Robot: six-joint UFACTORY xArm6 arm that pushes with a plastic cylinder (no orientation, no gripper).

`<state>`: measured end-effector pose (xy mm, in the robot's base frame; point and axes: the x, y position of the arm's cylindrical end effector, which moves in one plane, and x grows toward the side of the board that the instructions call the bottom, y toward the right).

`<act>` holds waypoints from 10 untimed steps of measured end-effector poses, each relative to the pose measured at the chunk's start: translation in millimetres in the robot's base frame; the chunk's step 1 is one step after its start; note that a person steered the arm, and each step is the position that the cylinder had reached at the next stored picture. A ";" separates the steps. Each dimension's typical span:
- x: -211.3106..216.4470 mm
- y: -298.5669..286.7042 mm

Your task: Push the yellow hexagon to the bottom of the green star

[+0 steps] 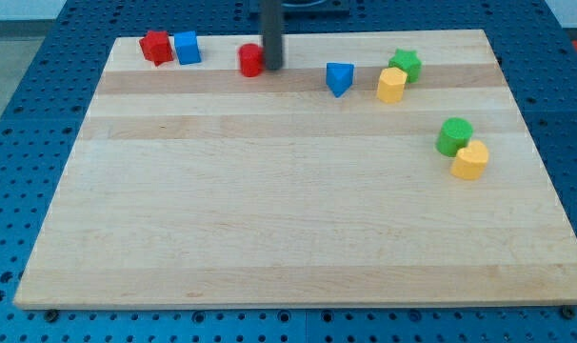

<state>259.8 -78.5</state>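
Nearest the camera: a yellow block [470, 160], heart-like as best I can judge, at the view's right, touching a green rounded block [453, 135] just above it. Both sit on the wooden board [269, 219].

Yellow hexagon [391, 85] lies near the view's top right, touching the green star [405, 65] at the star's lower left. Blue triangular block [339, 78] stands just left of them, apart.

My rod is cut off by the view's top edge; my tip [270, 69] rests at the right side of a red round block [250, 60], touching or nearly so. No fingers on this rig, nothing grasped.

Top left: red block [156, 46], shape unclear, touching a blue cube [187, 47].

No writing legible.
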 end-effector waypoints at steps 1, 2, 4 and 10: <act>27.1 -39.3; 25.0 -69.3; 12.2 -61.6; 53.6 167.9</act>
